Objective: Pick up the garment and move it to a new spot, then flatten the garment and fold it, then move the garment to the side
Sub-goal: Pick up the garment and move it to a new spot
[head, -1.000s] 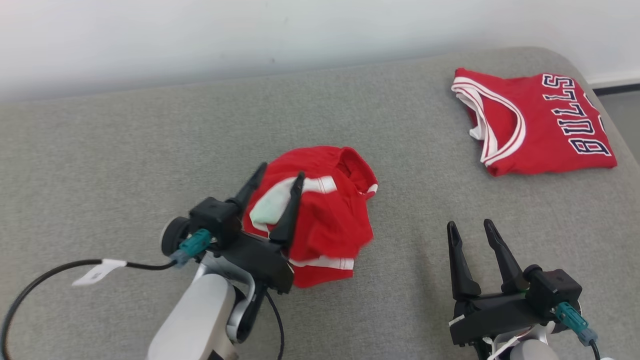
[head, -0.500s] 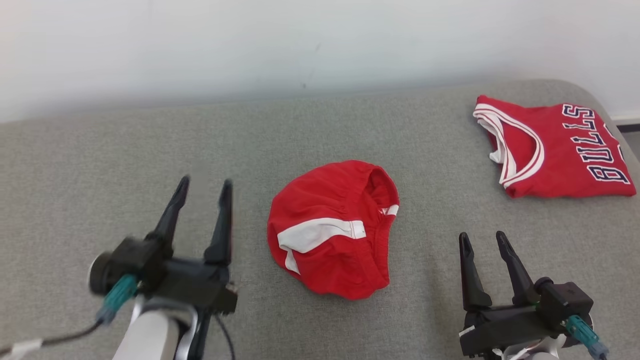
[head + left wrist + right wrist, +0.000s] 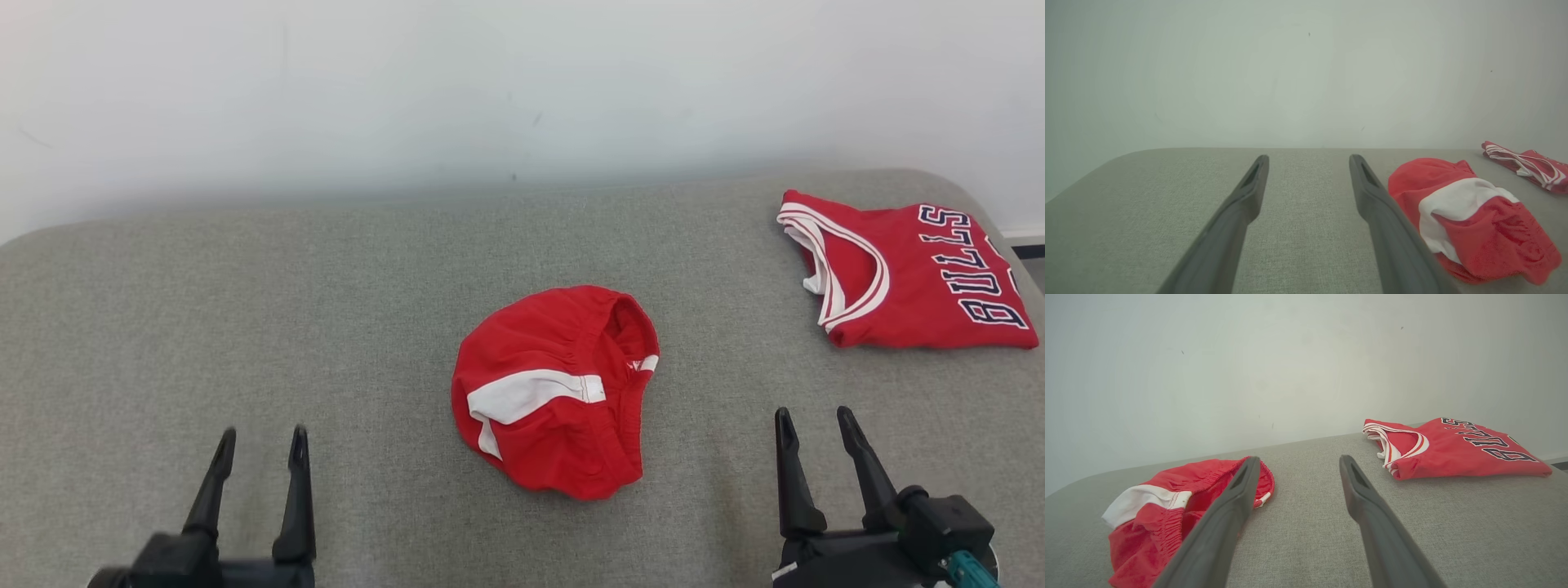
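- The red shorts lie crumpled in a heap at the centre of the head view, on the grey cushion, well apart from the folded jersey at upper right.
- The left gripper, lower left, and the right gripper, lower right, both stand spread and empty.
- A pinch on one bunched layer would likely lift the heap twisted, hindering flattening.
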